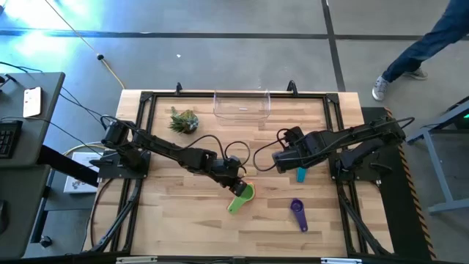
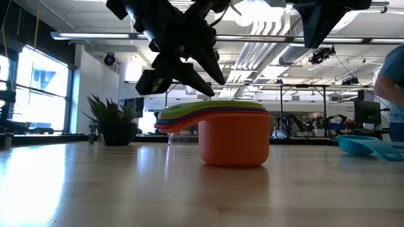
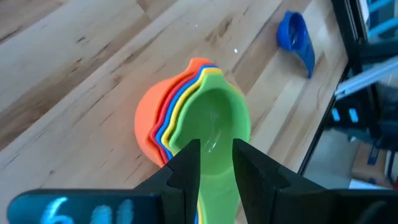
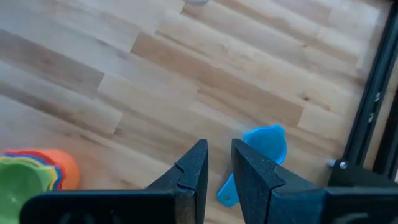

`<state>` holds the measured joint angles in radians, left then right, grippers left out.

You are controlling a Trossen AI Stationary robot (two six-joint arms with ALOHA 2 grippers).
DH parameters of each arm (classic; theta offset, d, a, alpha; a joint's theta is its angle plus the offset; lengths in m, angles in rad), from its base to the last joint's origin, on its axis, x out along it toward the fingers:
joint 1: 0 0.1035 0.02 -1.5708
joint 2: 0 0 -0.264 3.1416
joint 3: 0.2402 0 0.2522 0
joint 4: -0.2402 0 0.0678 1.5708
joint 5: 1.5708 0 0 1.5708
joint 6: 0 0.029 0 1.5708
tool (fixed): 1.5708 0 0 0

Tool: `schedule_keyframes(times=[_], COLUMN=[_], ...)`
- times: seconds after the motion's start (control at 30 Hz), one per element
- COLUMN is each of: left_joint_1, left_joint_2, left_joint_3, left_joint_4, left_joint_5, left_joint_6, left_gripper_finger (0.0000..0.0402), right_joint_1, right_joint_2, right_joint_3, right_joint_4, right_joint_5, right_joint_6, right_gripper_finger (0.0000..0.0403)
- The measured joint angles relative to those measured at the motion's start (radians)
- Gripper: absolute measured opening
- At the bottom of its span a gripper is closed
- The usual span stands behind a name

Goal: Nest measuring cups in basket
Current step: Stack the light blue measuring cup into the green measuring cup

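My left gripper [image 3: 216, 163] hangs at centre frame of the high view, its fingers slightly apart astride the handle of the green cup topping the nested stack of small plastic measuring cups [image 1: 241, 198]. My right gripper [image 4: 217, 163], fingers nearly together and empty, hovers right of centre above the teal plastic cup [image 1: 300, 174]. I judge it roughly half done: teal and the purple plastic cup [image 1: 297, 213], lower right, lie loose, and the clear rectangular plastic basket [image 1: 242, 105], top centre, holds nothing.

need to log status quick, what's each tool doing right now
Left tool: narrowly open, holding nothing, above the nested cups' handles.
Right tool: narrowly open, empty, above the teal cup.
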<state>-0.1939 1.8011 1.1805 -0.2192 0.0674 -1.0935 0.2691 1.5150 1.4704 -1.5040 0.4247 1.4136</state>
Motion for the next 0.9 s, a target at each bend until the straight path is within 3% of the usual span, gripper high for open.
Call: schedule_keyframes(times=[0.37,0.9], left_joint_1=[0.046,0.098], left_joint_2=[-0.109,-0.395], left_joint_3=[-0.001,-0.001], left_joint_4=[-0.094,-0.36], left_joint_5=[0.019,-0.039], left_joint_6=[0.223,0.495], left_gripper_finger=[0.0085,0.0085], right_joint_1=[0.062,0.246], right_joint_2=[0.0,0.062], right_joint_3=[0.0,0.0], right_joint_4=[0.087,0.053], right_joint_5=[-0.121,-0.136], right_joint_6=[0.078,0.474], right_gripper_finger=[0.0061,0.0063])
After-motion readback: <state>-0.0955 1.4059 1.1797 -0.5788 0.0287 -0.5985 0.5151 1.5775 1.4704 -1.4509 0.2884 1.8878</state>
